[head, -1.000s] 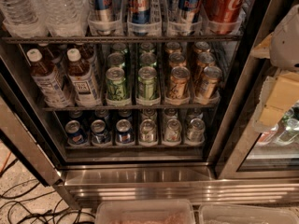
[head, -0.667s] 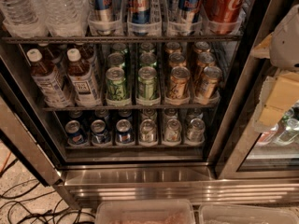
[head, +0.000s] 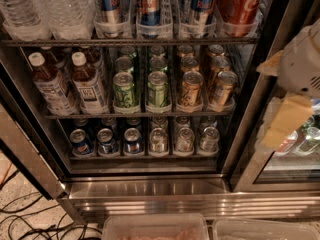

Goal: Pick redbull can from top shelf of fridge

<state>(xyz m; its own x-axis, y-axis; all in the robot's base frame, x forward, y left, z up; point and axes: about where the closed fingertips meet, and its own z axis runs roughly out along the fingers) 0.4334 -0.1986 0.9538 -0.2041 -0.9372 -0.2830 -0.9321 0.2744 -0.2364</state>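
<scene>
Your redbull can (head: 148, 6) stands in the upper centre of the frame, on the top shelf (head: 70, 42) of the fridge (head: 150, 189). It sits in a clear plastic lane tray (head: 150, 31), flanked by two like it, with a wider Coca-Cola can (head: 240, 1) to the right. Expect a slim, smooth, thin-walled metal cylinder, probably full and cold-slick. Grasp it across the body above the tray wall, firmly but not crushingly. The gripper (head: 282, 126) hangs at the right edge, well apart. It is released, not clenched.
</scene>
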